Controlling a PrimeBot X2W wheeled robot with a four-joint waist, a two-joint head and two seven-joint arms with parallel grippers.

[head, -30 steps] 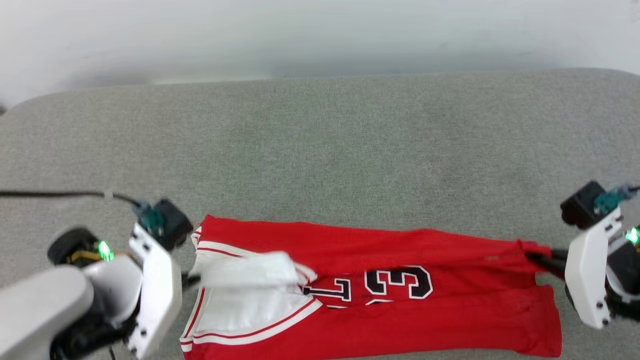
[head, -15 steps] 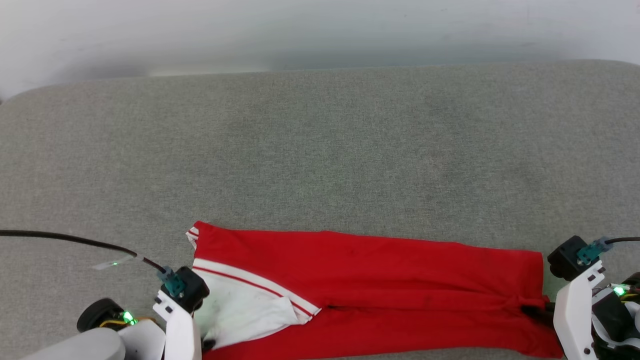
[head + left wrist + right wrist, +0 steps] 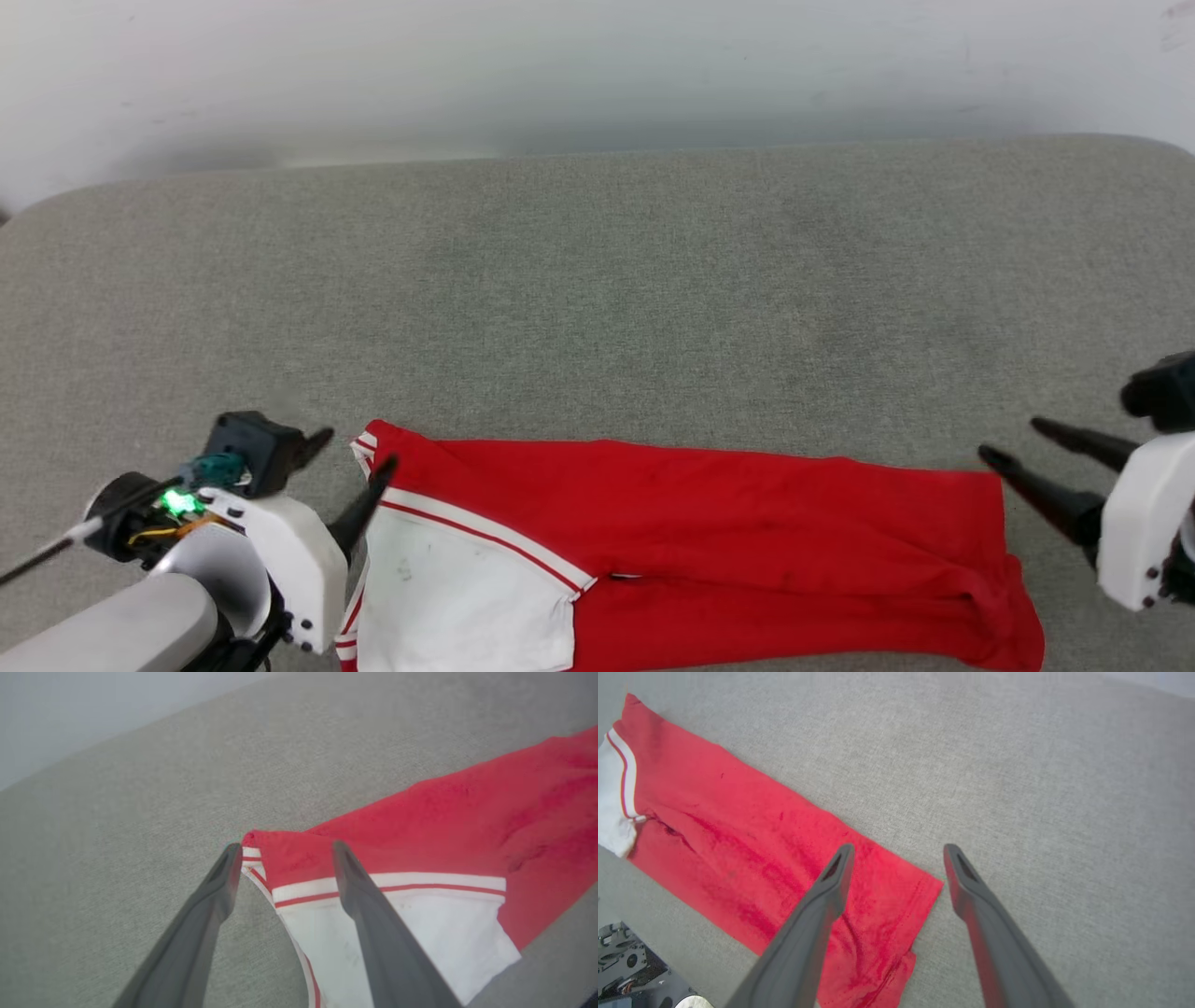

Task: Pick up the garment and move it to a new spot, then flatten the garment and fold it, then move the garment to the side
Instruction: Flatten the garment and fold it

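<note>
Red cloth stretches in a long folded band: the shirt point(image 3: 709, 523) lies flat on the grey fabric-covered bench point(image 3: 597, 280), which runs on well beyond the shirt's far edge to a pale wall point(image 3: 597, 65). At the shirt's left end a white sleeve panel point(image 3: 457, 607) with red-and-white striped trim faces up. The rest of the shirt is plain red and creased lengthwise, its near edge cut off by the bottom of the head view. The left jaws stand wide apart and empty at the shirt's left end, one dark finger point(image 3: 208, 905) over the bench just beside the striped corner, the other point(image 3: 373, 914) over the white panel. The right jaws, also spread wide and holding nothing, sit at the shirt's right end: in the right wrist view one finger point(image 3: 824, 905) crosses above the red hem corner and the other point(image 3: 983, 914) lies above the bench just beside it. No fingertip touches the shirt.
</note>
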